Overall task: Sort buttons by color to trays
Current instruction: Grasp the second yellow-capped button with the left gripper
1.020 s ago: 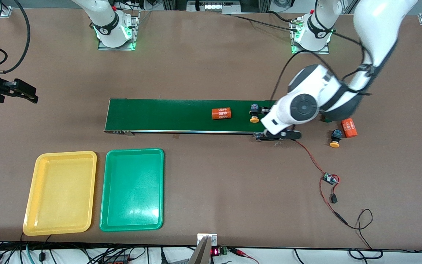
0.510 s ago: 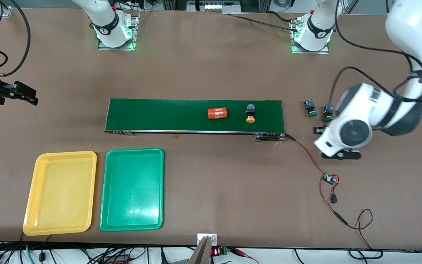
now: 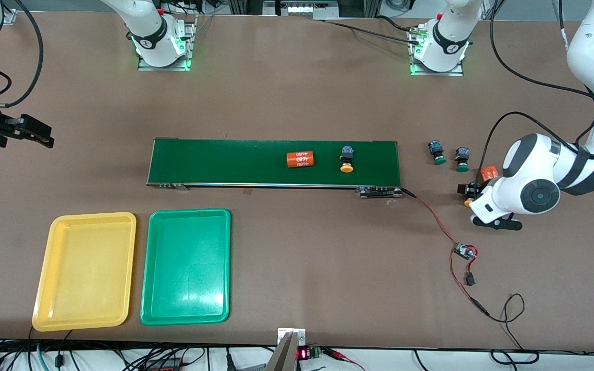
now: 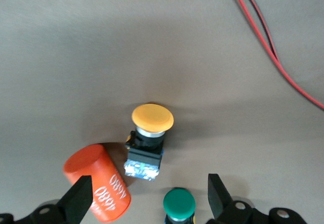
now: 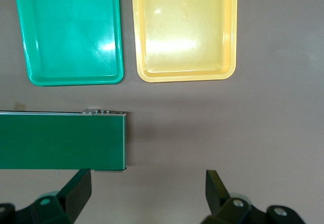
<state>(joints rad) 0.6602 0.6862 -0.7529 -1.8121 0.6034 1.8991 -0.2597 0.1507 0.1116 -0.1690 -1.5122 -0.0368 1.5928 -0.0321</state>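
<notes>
Brown tabletop carries everything. Left gripper hangs with fingers wide apart and empty over a yellow-capped button lying on the table, an orange cylinder just beside it. Two green-capped buttons stand near, farther from the front camera. Another yellow-capped button lies on the dark-green belt, beside a second orange cylinder. Right gripper waits, also wide open and empty, over the table near the belt's end. Yellow tray and green tray lie side by side, nearer to the front camera than the belt.
</notes>
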